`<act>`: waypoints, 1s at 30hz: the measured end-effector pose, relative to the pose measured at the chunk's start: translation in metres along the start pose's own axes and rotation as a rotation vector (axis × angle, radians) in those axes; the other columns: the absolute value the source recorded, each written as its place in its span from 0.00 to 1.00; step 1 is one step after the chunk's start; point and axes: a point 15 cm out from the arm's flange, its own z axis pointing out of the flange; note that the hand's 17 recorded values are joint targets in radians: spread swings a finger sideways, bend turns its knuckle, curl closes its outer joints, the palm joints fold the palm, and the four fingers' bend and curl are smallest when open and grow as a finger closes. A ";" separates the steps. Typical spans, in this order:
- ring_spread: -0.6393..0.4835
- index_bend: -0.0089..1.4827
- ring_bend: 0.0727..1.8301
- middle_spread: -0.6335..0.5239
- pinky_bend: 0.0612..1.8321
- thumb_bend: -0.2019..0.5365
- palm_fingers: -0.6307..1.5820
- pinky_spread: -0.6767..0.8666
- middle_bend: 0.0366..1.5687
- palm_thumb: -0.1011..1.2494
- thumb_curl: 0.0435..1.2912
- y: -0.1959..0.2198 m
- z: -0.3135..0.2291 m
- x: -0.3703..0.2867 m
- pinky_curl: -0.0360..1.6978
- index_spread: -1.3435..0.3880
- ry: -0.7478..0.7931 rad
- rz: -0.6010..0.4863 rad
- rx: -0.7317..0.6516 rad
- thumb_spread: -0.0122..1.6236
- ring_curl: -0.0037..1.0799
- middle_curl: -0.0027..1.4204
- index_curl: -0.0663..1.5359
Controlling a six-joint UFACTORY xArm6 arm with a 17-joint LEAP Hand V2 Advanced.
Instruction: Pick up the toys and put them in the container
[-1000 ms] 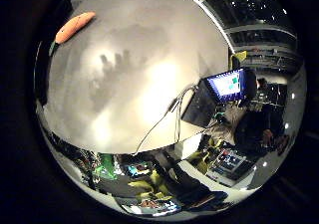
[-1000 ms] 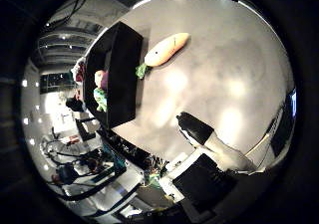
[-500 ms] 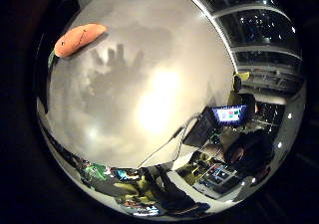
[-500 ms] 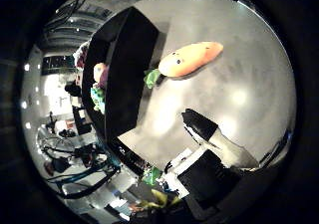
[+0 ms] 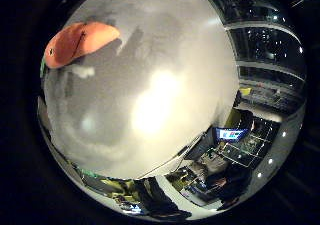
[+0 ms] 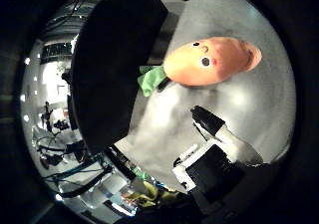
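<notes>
Right thumb side palm view is showing an orange carrot toy (image 6: 212, 62) with a face and a green leafy top (image 6: 151, 79), lying on the pale grey worktop (image 6: 249, 114) and filling a good part of the picture, so it is sitting close under the palm. Its green end is pointing toward a black container (image 6: 112, 59), whose dark wall is standing just beside the leaves; whether the two are touching cannot be told. One part of the hand (image 6: 224, 137), a white and black finger, is reaching out over the worktop beside the toy and is not touching it; it is looking fairly straight, but whether the hand as a whole is spread or curled cannot be told from this. From the little finger side, the same toy is lying at the edge of the view on the worktop, with soft shadows falling across the grey surface beside it.
</notes>
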 end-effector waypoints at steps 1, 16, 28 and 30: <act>0.72 0.13 0.07 0.58 0.13 0.24 0.36 0.70 0.10 0.74 0.34 0.001 0.004 0.001 0.19 0.49 0.002 0.002 -0.006 0.58 0.22 0.21 0.23; 0.63 0.15 0.10 0.50 0.06 0.24 0.48 0.68 0.17 0.75 0.35 -0.002 0.038 0.001 0.17 0.49 0.031 -0.002 -0.052 0.57 0.21 0.23 0.25; 0.26 0.34 0.49 0.32 0.43 0.25 0.84 0.14 0.57 0.84 0.32 -0.004 0.017 0.035 0.31 0.50 0.097 0.021 0.025 0.54 0.49 0.43 0.38; 0.27 0.35 0.51 0.33 0.47 0.25 0.82 0.14 0.60 0.84 0.33 0.000 0.003 0.045 0.34 0.50 0.111 0.035 0.039 0.53 0.51 0.44 0.40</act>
